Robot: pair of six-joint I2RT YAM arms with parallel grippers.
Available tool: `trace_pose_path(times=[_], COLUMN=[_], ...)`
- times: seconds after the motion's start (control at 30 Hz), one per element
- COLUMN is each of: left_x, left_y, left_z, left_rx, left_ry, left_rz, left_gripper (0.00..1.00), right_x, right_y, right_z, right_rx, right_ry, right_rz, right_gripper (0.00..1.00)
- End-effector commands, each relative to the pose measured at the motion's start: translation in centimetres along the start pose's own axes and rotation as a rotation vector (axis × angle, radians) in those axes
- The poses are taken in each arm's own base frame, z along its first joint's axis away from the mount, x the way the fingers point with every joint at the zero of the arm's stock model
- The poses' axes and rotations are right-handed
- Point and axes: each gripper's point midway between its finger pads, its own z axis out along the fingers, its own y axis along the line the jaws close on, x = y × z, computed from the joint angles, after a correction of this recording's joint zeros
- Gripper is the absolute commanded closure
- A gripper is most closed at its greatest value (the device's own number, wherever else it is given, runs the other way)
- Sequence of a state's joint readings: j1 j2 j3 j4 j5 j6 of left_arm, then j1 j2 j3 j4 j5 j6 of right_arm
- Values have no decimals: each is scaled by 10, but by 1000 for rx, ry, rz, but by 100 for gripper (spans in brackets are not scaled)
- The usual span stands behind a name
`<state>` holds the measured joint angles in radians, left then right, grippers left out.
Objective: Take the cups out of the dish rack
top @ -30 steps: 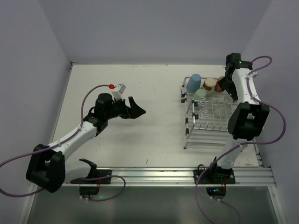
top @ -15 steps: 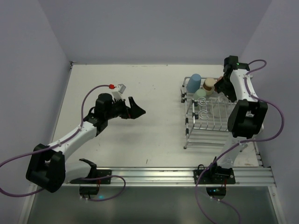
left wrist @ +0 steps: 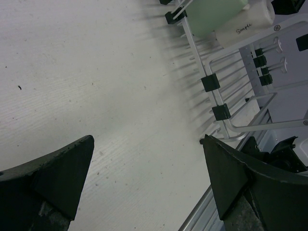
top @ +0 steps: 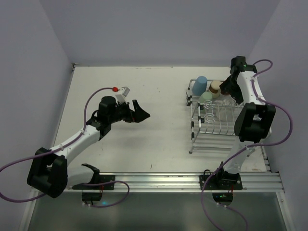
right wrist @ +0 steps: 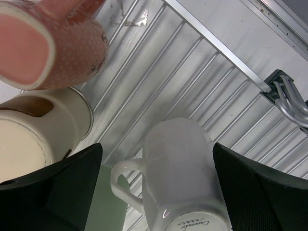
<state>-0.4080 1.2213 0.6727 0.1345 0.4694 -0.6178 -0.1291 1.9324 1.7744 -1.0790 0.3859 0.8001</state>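
The dish rack (top: pixel 214 126) stands at the right side of the desk (top: pixel 159 86), its right rail close to the side wall and its far end near the back edge. A broad stretch of white desk lies between the rack and the left hand (top: pixel 140 113), which hangs spread wide with nothing between its fingers. All the cups sit at the far end of the rack. The light blue cup (top: pixel 200 83) is at the far left corner, the cream-tan cup (top: pixel 215 87) is just beside it, and the pale green cup (top: pixel 207 98) is nearer.

The right hand (right wrist: pixel 156 149) reaches down into that crowded end, its fingers spread on either side of the white cup (right wrist: pixel 180 168). Whether they touch it cannot be told. That cup has a handle and its base is turned to the wrist camera. The base carries a printed script mark too small to read. The salmon-pink cup (right wrist: pixel 48 43) and the cream-tan one stand close on one side.

The left wrist view shows "Simple" written on the white cup's side, and black clips (left wrist: pixel 210 83) along the rack's rail.
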Motion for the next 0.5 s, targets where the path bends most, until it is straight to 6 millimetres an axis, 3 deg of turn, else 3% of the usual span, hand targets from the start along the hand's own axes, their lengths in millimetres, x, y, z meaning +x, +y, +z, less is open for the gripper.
trace_pose_path(times=[0.0,0.3,0.4,0.47], left_x=[-5,-5,-7,-9], left_y=[-6,-4,-4,-4], left_z=[1,0,0,0], left_rx=[35,22,18,14], left_ry=[-20,-20,-25,-30], left_rz=[19,21,22,26], left_gripper=[0,0,0,0], right_x=[-22,-38,-43,-36], right_y=[10,5,13,34], right_z=[-30,-71,-98,-124], right_rx=[-99,-144,-155,-203], right_ry=[-82,-263,-352,-402], right_rz=[1,-14,-94,-195], right_gripper=[1,1,1,1])
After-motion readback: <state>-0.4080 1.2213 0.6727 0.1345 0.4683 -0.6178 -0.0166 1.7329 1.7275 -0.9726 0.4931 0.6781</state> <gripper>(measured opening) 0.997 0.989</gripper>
